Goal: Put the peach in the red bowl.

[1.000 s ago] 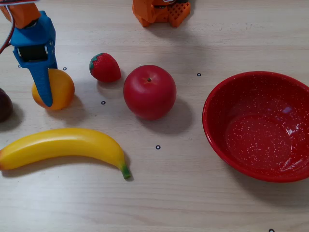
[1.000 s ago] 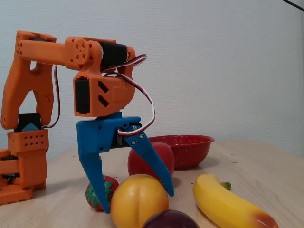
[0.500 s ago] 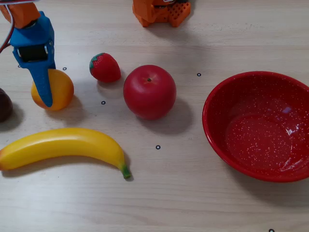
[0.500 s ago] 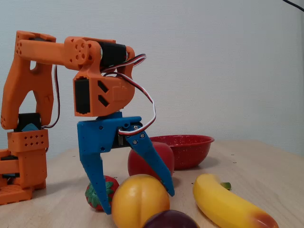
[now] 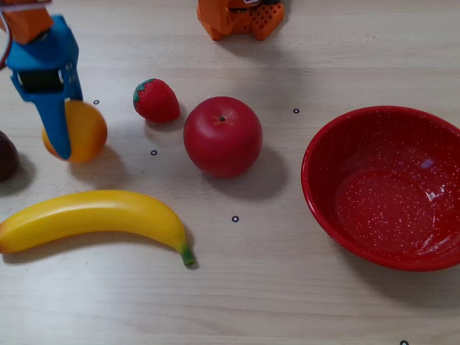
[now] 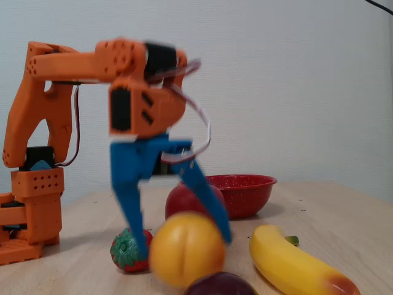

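Between the peach (image 5: 85, 131) and the red bowl (image 5: 325, 147) stand a strawberry (image 5: 156, 100) and an apple (image 5: 222, 136); a banana lies below the strawberry in the overhead view.

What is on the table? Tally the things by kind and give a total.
Peach: 1
Strawberry: 1
Apple: 1
Banana: 1
Dark fruit, cut off at the overhead view's edge: 1
Bowl: 1
Total: 6
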Tool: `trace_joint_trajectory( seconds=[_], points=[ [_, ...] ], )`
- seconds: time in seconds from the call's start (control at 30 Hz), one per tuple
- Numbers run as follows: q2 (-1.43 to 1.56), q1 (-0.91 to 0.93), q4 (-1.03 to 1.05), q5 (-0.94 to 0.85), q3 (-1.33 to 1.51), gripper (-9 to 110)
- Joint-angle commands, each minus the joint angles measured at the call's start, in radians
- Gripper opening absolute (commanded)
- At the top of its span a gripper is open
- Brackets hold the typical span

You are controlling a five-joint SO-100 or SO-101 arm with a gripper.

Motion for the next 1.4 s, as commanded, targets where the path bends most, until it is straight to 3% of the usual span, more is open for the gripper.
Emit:
trace_joint_trajectory(
  seconds=[0.0,0.33,0.6,0.77,1.13,1.27,1.37],
  points=[
    [0.204,0.080,0.110,-0.063,-0.189,0],
    [0.383,0.459,0.261,-0.308,-0.523,0],
    [0.422,0.933,0.058,-0.612,-0.489,0],
    [0.388,1.146,-0.028,-0.696,-0.410,0],
    [0.141,1.226,0.038,-0.753,-0.367,0],
    [0.091,1.204,0.081,-0.742,-0.364,27],
    [0.080,1.189,0.066,-0.758,-0.362,39]
  ],
)
